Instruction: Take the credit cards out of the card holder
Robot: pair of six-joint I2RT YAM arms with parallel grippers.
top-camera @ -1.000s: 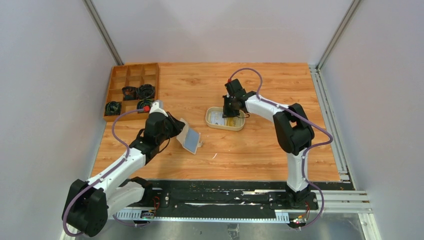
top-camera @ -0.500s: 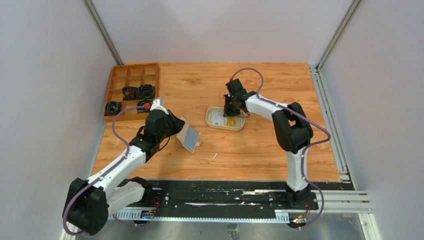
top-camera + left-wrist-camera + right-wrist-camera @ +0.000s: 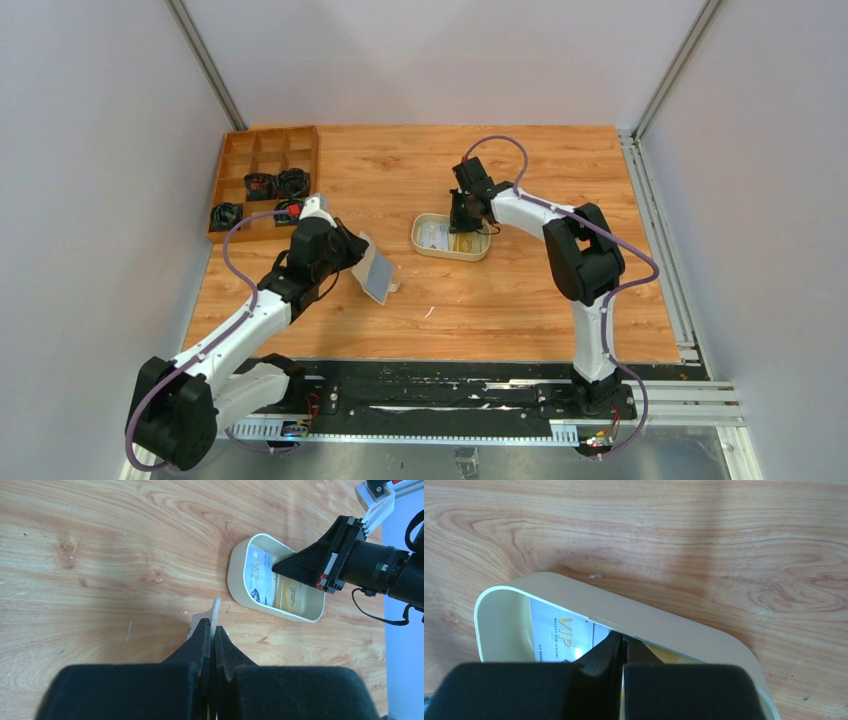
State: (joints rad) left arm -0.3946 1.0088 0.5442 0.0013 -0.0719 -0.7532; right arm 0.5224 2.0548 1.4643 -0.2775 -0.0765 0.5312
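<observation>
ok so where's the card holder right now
Top view: the card holder is left of centre, pinched in the left gripper, with the cream tray to its right.

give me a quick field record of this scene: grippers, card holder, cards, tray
left gripper: shut on card holder, held tilted
right gripper: shut, tips over tray; card grip unclear
card holder: blue-grey face showing, left of tray
credit cards: one whitish, one yellow, lying in tray
tray: cream oval, on wooden table
</observation>
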